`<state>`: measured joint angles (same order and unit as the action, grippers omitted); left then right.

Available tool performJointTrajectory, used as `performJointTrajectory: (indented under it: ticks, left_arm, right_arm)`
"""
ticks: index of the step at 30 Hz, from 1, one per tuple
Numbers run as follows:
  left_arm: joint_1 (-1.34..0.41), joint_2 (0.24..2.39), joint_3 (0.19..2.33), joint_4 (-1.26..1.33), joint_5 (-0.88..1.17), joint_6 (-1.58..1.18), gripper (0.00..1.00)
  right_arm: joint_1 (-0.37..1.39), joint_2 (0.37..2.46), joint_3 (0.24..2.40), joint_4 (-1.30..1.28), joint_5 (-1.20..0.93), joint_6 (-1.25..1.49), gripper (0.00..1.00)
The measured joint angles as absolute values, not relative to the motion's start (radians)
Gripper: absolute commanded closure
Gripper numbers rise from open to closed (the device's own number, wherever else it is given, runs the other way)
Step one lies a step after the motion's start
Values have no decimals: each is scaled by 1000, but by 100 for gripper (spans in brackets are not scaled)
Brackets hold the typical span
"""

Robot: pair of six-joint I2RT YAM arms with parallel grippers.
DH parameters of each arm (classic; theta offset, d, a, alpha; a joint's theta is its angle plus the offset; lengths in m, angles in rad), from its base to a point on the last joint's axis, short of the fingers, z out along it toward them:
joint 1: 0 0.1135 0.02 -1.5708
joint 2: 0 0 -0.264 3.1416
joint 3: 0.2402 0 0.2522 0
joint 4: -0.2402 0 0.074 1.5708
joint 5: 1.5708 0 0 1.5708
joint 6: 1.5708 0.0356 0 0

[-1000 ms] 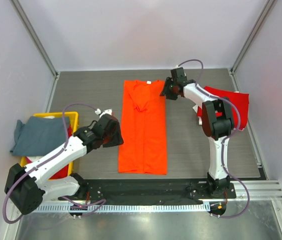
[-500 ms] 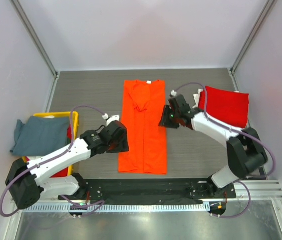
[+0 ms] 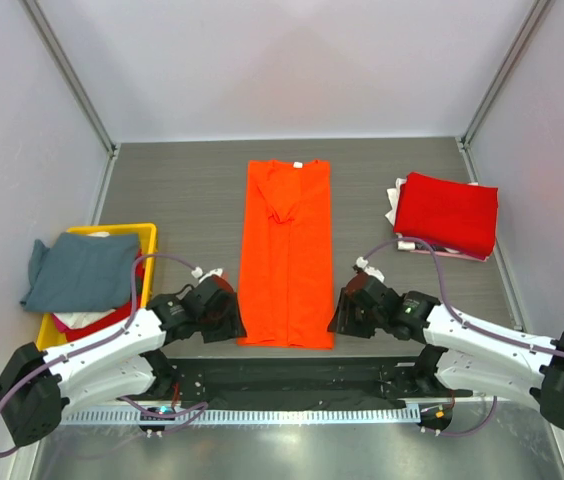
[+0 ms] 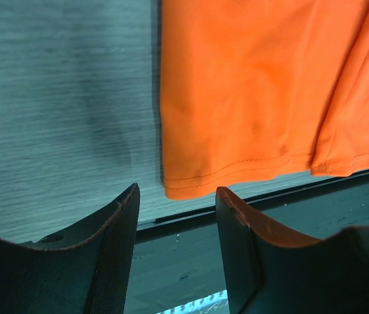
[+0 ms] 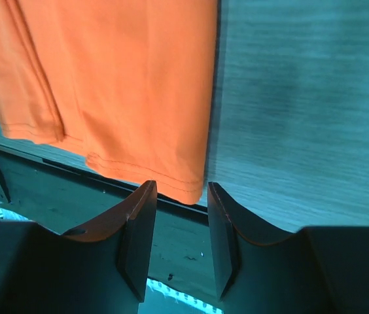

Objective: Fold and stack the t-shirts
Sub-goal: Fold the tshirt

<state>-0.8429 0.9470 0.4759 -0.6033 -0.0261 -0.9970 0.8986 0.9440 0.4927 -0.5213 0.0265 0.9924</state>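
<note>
The orange t-shirt [image 3: 286, 250] lies flat in the table's middle, folded into a long strip with its hem at the near edge. My left gripper [image 3: 230, 322] is open and empty just left of the hem's near-left corner [image 4: 175, 191]. My right gripper [image 3: 342, 316] is open and empty just right of the near-right corner [image 5: 191, 193]. The folded deep red t-shirt [image 3: 446, 212] lies at the right, on white and pink ones [image 3: 396, 197]. The grey-blue t-shirt [image 3: 77, 268] drapes over the yellow bin [image 3: 146, 240].
A black rail [image 3: 302, 372] runs along the near table edge just past the orange hem; it also shows in the left wrist view [image 4: 256, 203] and the right wrist view [image 5: 73, 171]. Grey walls enclose the table on three sides.
Both arms have swung toward the near edge: the right gripper came from the shirt's collar down its right side, the left gripper moved down its left side. Both now flank the hem corners.
</note>
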Motion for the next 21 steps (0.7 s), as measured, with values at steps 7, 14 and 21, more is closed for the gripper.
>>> performJointTrajectory:
  ticks: [7,14,21]
  left_arm:
    - [-842,929,435,-556,17,-1042,54]
    - [-842,929,435,-532,20,-1048,55]
    - [-838,929,435,-533,23,-1045,57]
  right_arm:
    - [986,1034,475,-503,47,1078,61]
    - [1013,1056,466,-480,60,1120,62]
    - [1015,1046,446,-464,67,1145,64]
